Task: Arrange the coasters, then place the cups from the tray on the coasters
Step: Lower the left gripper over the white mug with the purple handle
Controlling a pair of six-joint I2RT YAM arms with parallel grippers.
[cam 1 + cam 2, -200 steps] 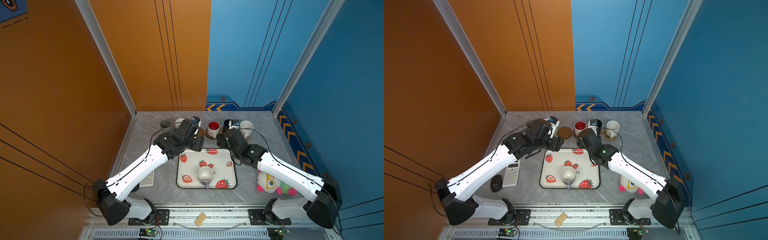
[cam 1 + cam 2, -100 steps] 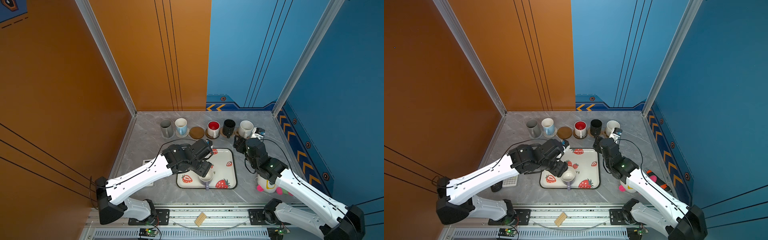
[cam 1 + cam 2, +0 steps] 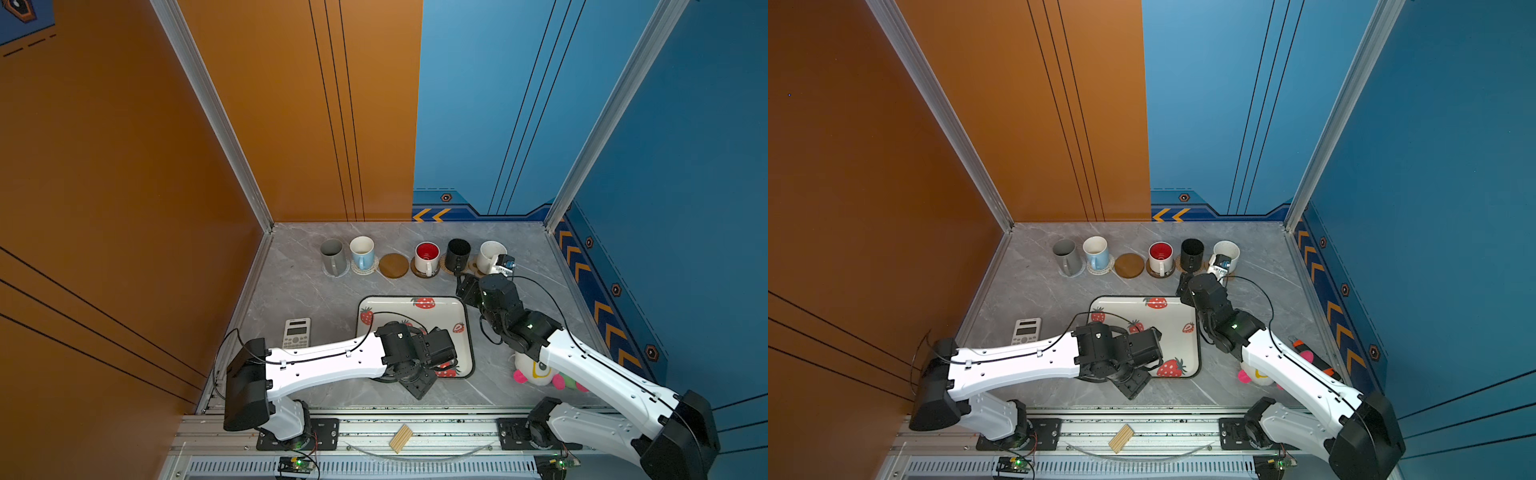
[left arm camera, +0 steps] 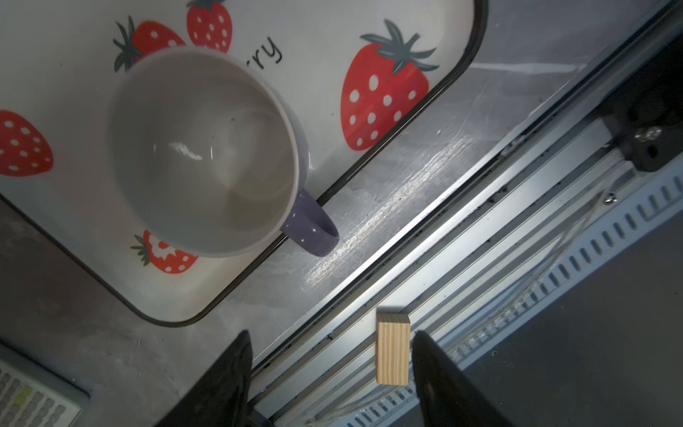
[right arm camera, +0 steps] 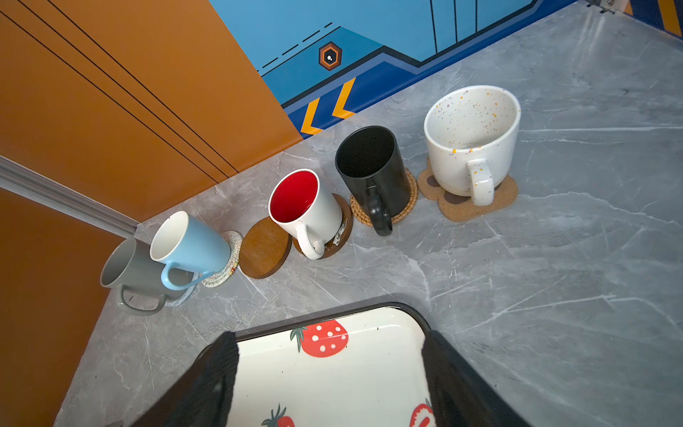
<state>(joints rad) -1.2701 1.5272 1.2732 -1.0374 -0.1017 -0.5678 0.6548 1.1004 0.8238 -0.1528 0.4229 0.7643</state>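
Along the back stand the grey cup (image 3: 332, 255), blue cup (image 3: 362, 251), red-inside cup (image 3: 427, 255), black cup (image 3: 458, 253) and speckled cup (image 5: 469, 140), each on a coaster. Between blue and red lies a bare wooden coaster (image 3: 393, 266) (image 5: 264, 247). The lilac cup (image 4: 199, 148) stands upright on the tray (image 3: 415, 297), hidden under my left wrist in both top views. My left gripper (image 4: 329, 340) (image 3: 417, 386) hangs open and empty past the tray's near edge. At the tray's far right corner my right gripper (image 5: 329, 344) (image 3: 463, 286) is open and empty.
A calculator (image 3: 296, 332) lies left of the tray. A plush toy (image 3: 536, 372) sits right of it, under my right arm. A small wooden block (image 4: 393, 347) rests on the front rail. Walls close in on three sides.
My left arm came back from the row and now covers the lilac cup on the tray. My right gripper shifted a little to the tray's far right corner.
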